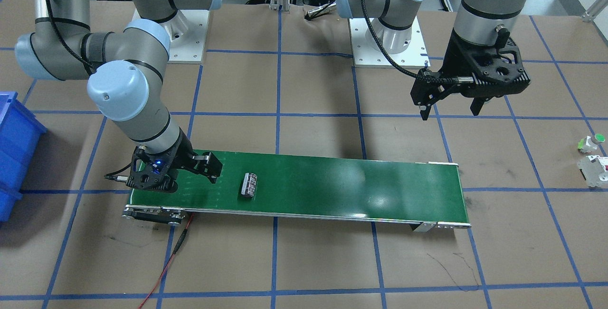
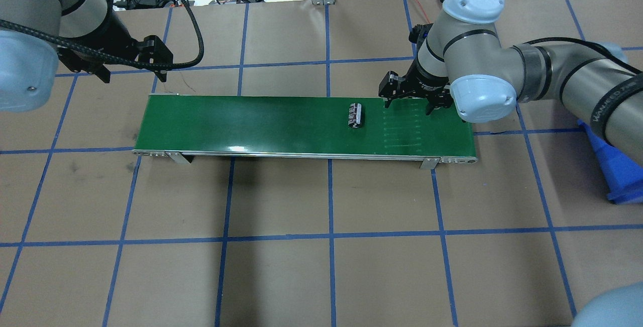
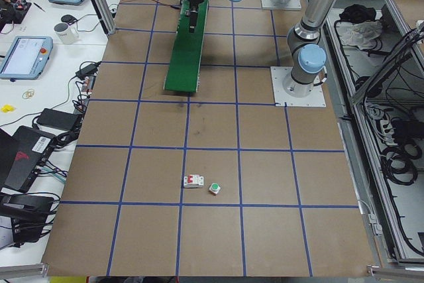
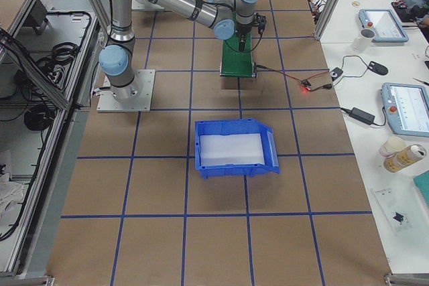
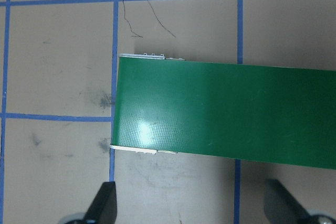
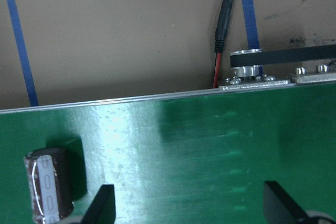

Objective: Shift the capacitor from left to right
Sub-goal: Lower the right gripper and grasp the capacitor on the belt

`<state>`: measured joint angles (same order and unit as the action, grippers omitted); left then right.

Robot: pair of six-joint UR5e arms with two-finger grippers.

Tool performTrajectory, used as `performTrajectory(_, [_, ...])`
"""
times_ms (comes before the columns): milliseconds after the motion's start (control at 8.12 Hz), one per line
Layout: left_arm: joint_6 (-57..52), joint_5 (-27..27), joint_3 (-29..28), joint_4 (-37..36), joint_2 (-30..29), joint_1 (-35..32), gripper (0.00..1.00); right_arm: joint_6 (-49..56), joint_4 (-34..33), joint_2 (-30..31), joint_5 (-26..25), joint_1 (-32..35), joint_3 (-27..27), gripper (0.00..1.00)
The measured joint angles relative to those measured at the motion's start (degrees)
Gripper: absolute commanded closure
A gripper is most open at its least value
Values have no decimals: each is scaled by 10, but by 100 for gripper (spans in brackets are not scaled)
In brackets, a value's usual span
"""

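The capacitor point(image 1: 250, 185), a stubby black cylinder with pale stripes, lies on its side on the green conveyor belt point(image 1: 332, 188). It also shows in the overhead view point(image 2: 355, 115) and at the lower left of the right wrist view point(image 6: 48, 190). My right gripper point(image 2: 408, 106) is open and empty, low over the belt's end point(image 6: 210, 145), with the capacitor just outside one finger point(image 6: 102, 205). My left gripper point(image 2: 131, 72) is open and empty, above the table beside the belt's other end point(image 5: 210, 108).
A blue bin point(image 1: 14, 152) stands on the table beyond the right arm. A white boxy component with red marks point(image 1: 593, 170) and a small green-capped piece point(image 1: 591, 143) lie near the table's left end. A red cable point(image 1: 171, 261) runs from the belt's motor end.
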<state>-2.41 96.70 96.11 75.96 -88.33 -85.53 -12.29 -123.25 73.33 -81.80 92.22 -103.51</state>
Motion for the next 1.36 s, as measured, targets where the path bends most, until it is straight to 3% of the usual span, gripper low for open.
performTrajectory(493, [12, 0, 1, 41, -2, 2, 0, -23, -12, -10, -1, 13, 0, 1])
performTrajectory(739, [14, -1, 2, 50, -3, 1, 0, -27, -16, -15, -5, 17, 0, 8])
performTrajectory(862, [13, -1, 1, 53, -5, 1, 0, -26, -17, -18, -10, 17, 1, 18])
performTrajectory(986, [12, -2, 2, 63, -6, 1, 0, -23, -17, -22, -22, 18, 1, 41])
performTrajectory(1355, [17, -4, 1, 74, -10, -1, 0, 14, -10, -29, -81, 17, 1, 100])
